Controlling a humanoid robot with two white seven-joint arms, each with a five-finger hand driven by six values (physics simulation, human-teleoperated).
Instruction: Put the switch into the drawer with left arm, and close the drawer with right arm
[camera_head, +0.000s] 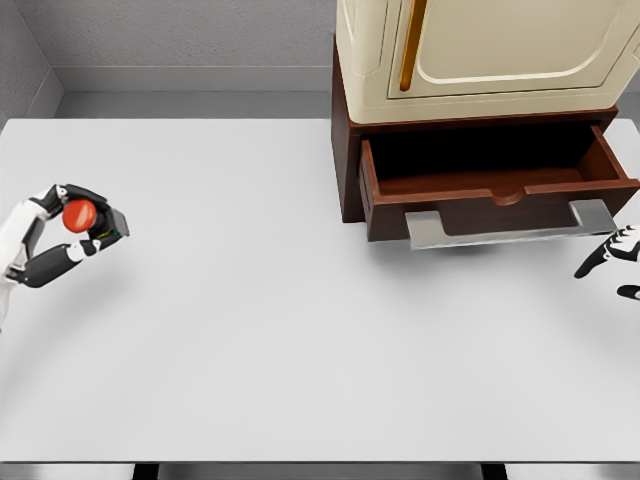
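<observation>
The switch (88, 218), a dark box with a red round button, sits at the table's left side inside my left hand (62, 235), whose fingers curl around it. The brown wooden drawer (497, 189) stands pulled open at the upper right, its dark inside showing nothing in it, with a grey metal handle (510, 228) along its front. My right hand (612, 262) shows at the right edge, just below the handle's right end, fingers spread and holding nothing.
A cream cabinet (480, 50) with a gold handle sits on top of the brown drawer unit. The white table (260, 340) stretches wide between my left hand and the drawer. A grey wall runs behind.
</observation>
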